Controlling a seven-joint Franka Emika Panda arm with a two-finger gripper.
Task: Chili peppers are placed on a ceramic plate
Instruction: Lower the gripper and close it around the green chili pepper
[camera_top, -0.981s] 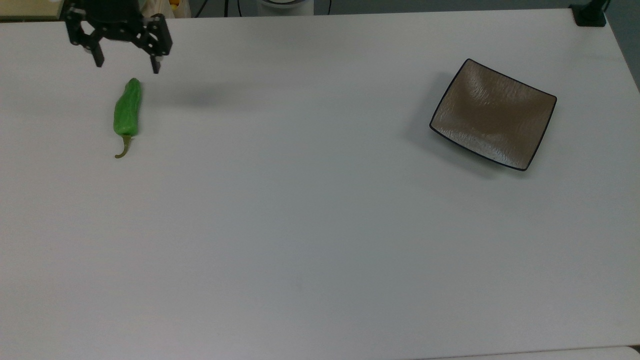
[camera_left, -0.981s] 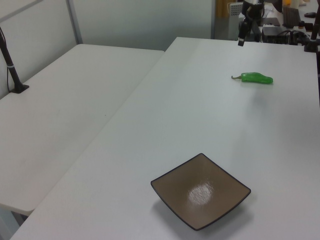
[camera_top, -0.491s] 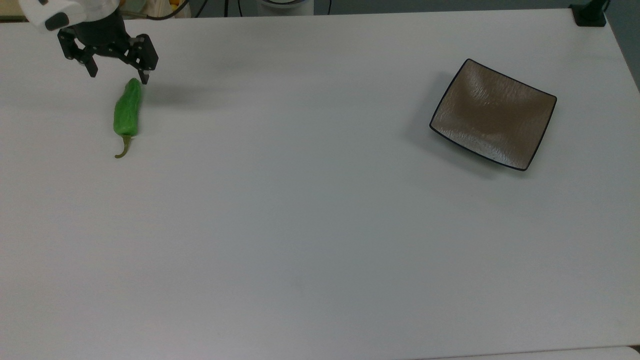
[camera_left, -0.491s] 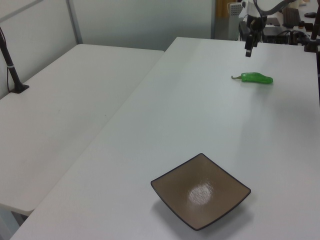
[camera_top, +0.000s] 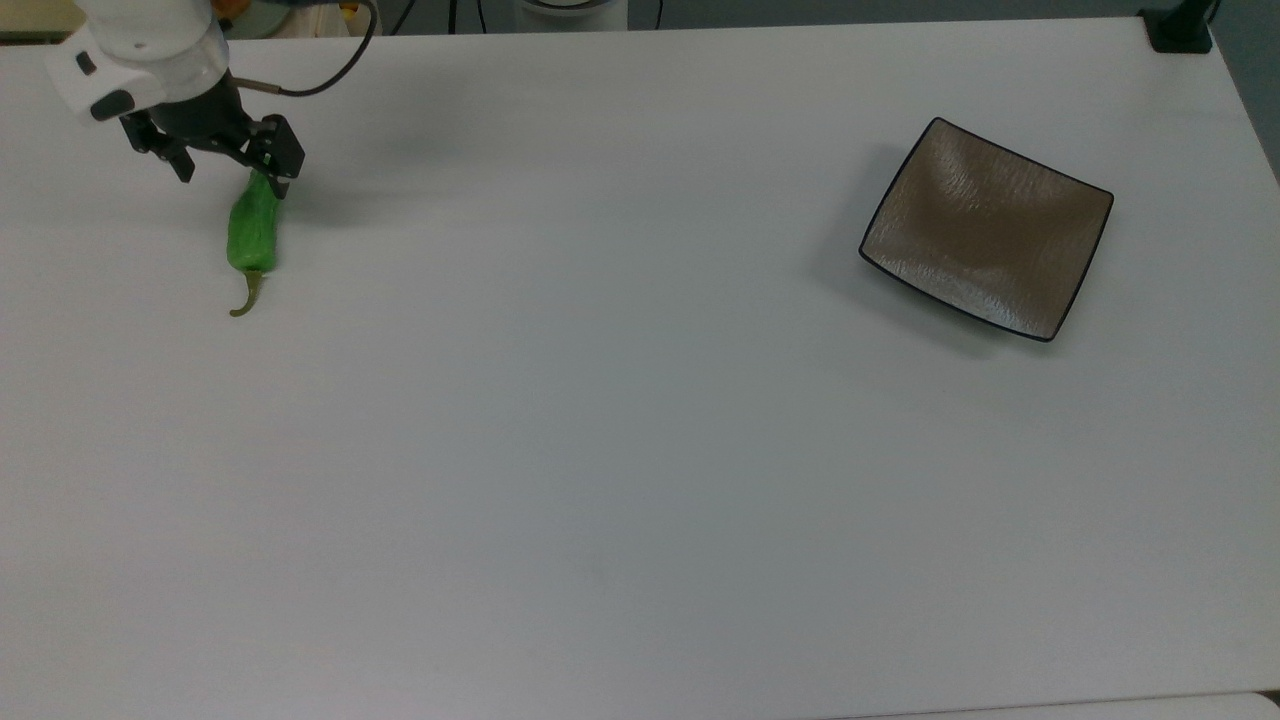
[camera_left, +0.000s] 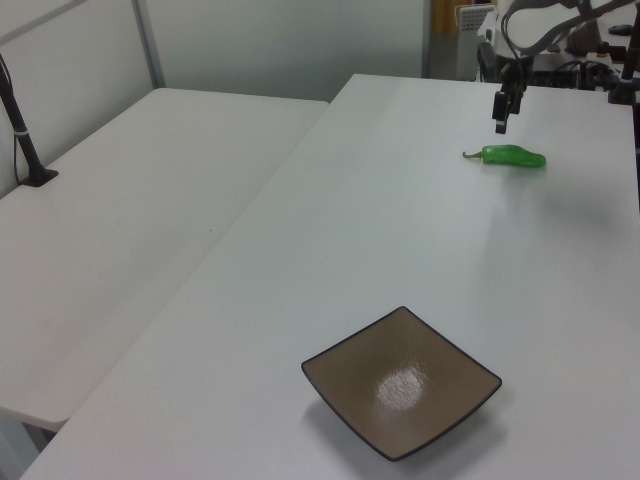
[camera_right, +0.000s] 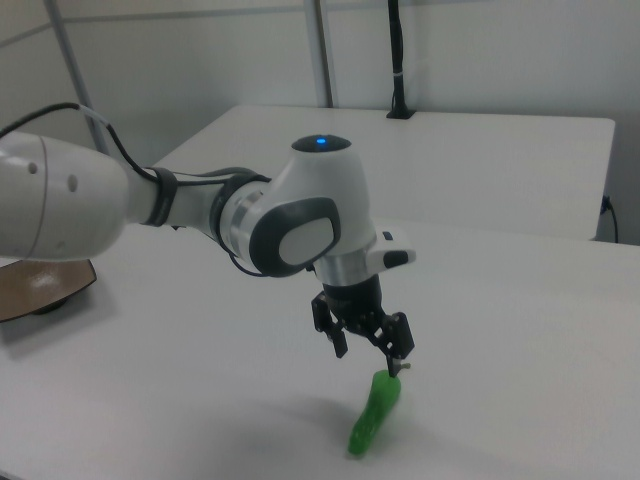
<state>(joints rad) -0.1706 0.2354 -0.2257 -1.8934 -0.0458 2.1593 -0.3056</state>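
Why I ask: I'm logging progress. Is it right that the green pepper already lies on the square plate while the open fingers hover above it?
Not quite. In the top view the chili pepper lies on the white table, far from the empty ceramic plate. The gripper does hover over it, fingers open.

One chili pepper (camera_top: 254, 229), one ceramic plate (camera_top: 987, 229), two white tables (camera_left: 380, 200).

A plain white rectangular worktop (camera_top: 620, 450) carries two things lying well apart: a bright green, wrinkled chili pepper (camera_top: 253, 228) with a curved olive stem at the top view's upper left, and a square brownish-grey ceramic plate (camera_top: 985, 228) with a thin black rim at upper right.
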